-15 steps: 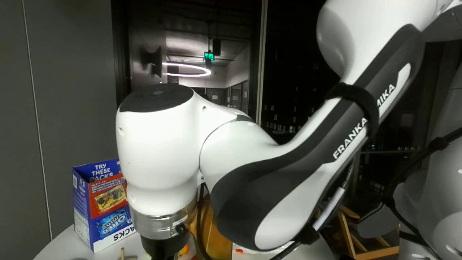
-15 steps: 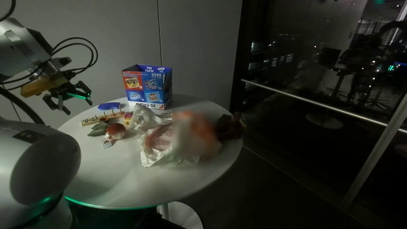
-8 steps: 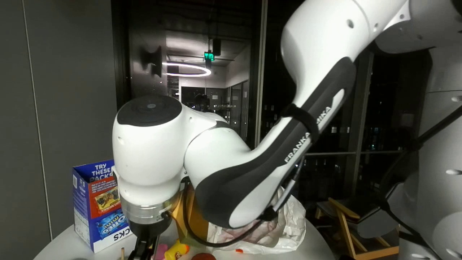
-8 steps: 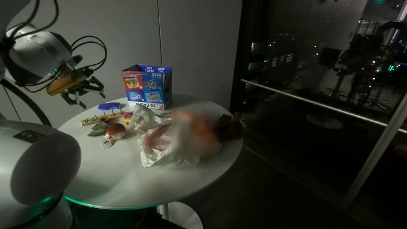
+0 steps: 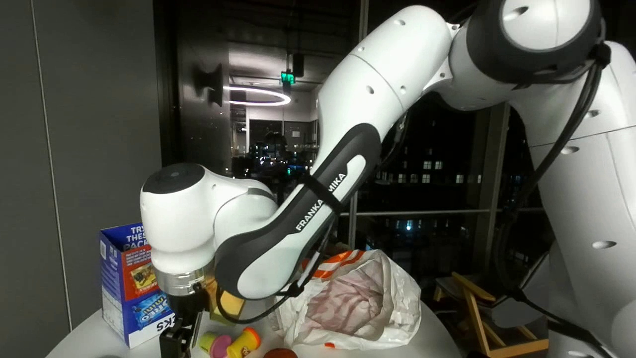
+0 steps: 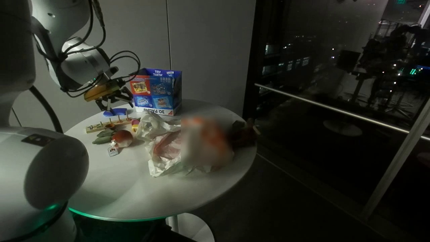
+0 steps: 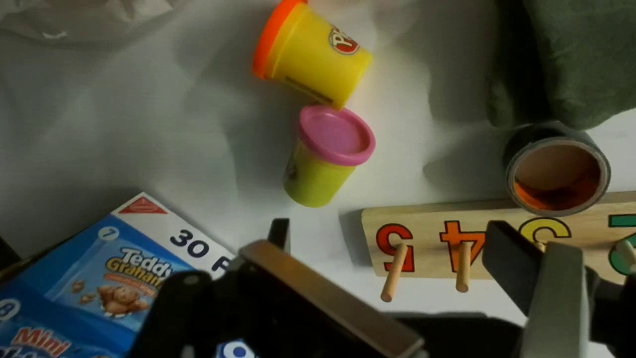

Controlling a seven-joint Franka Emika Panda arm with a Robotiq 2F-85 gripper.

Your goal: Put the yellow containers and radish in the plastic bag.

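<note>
On tbl (image 6: pixel 134 188) — yellow containers (image 7: pixel 323 57) lidded, can't see in — gripper (image 7: pixel 397 278) wide w/ nothing held.

In exterior view, camera near arm (image 5: pixel 308 209), side-on, gaze almost level, facing dark windows (image 5: pixel 442 134); worktop (image 5: pixel 89 343) only along bottom edge. In exterior view, camera tilted down over most of round worktop, facing grey wall (image 6: pixel 211 50), arm crowding left side, dark windows to right. Both exterior views share carton (image 6: pixel 156 90), same printed front from different angles, and plastic bag (image 5: pixel 400 303). Wrist view close above worktop, facing down, jaws spread apart along lower edge; shares carton with both exterior views, yellow containers (image 5: pixel 243 343) with exterior view.
</note>
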